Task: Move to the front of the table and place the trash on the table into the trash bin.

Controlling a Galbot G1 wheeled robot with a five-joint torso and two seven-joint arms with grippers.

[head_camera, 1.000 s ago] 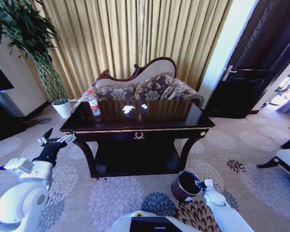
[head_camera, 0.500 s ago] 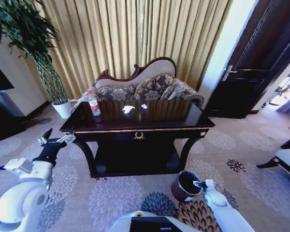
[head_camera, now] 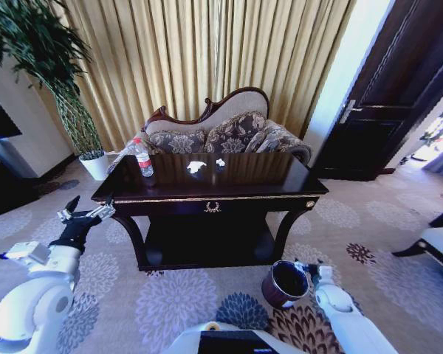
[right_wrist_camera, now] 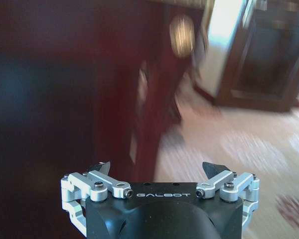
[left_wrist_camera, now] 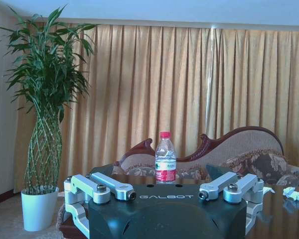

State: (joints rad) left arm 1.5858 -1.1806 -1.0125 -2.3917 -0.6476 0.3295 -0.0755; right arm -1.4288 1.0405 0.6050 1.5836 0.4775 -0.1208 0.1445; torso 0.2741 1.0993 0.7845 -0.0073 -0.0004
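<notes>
Right wrist view is smeared by blur, yet the right gripper (right_wrist_camera: 158, 172) shows its two dark fingertips spread wide with nothing between them. In the head view it sits low, just beside the trash bin (head_camera: 284, 283), whose black inside looks bare. The left gripper (head_camera: 87, 212) hangs wide apart too, off the left corner of the table (head_camera: 280, 181). On the tabletop stand the water bottle (head_camera: 142, 158) and, near it, white paper scraps (head_camera: 196, 167).
</notes>
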